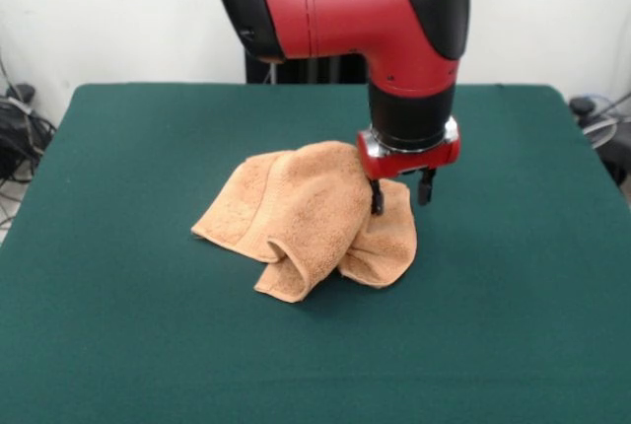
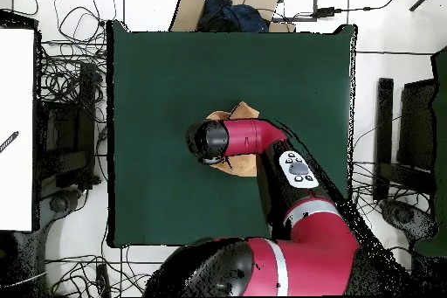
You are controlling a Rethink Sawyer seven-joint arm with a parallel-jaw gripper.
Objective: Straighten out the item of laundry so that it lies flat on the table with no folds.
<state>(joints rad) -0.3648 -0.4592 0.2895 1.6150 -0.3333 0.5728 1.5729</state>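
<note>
The peach-orange towel [image 1: 306, 215] lies crumpled near the middle of the dark green table [image 1: 118, 148], with folds rolled over at its front and right. My gripper [image 1: 400, 194] hangs from the red and black arm at the towel's right rear edge. It is open: one finger [image 1: 376, 198] rests against the cloth and the other finger [image 1: 426, 187] stands over bare table. In the overhead view the arm covers the gripper and most of the towel [image 2: 244, 110]; only bits of cloth show on the table [image 2: 157, 67].
Bare green felt surrounds the towel on all sides. Off the table, a cardboard box [image 2: 229, 2] sits beyond the far edge, a white surface [image 2: 17, 128] stands at the left, and cables and equipment [image 2: 397, 137] lie on the floor.
</note>
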